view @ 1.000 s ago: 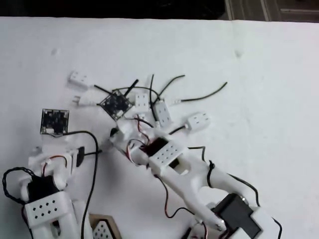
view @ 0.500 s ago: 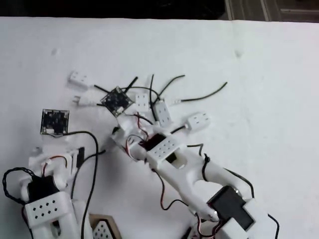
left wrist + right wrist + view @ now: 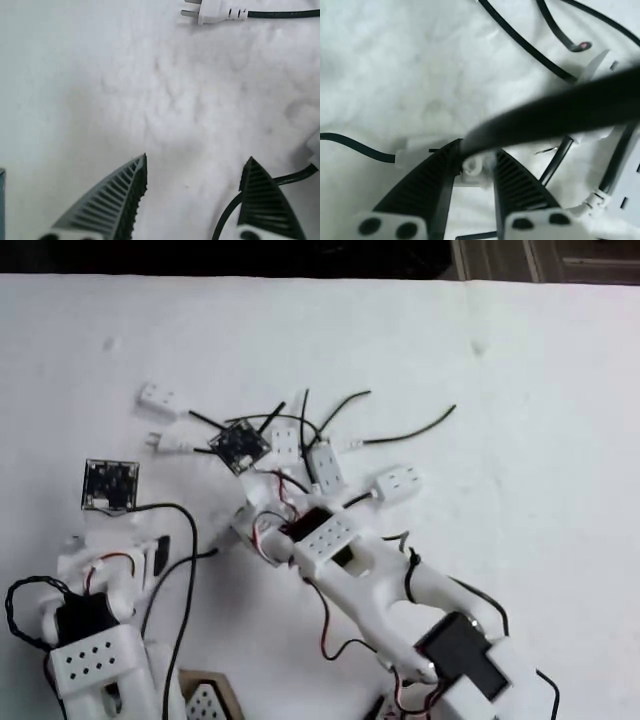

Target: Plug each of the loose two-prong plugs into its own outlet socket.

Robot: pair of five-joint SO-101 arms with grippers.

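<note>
Plug (image 3: 470,168), white w/ black cord, is pinched between the jaws of your right gripper (image 3: 477,150), low over the tabletop (image 3: 540,390), right beside the tangle of cords and sockets (image 3: 325,468) mid-table. Second plug (image 3: 212,11) lies loose on the tabletop, prongs bare, ahead of your left gripper (image 3: 196,162), whose jaws are spread over bare tabletop. Lone socket (image 3: 160,398) sits near that second plug, apart from the other three, and the dark square board (image 3: 110,483) on your left arm is the back of its camera.
</note>
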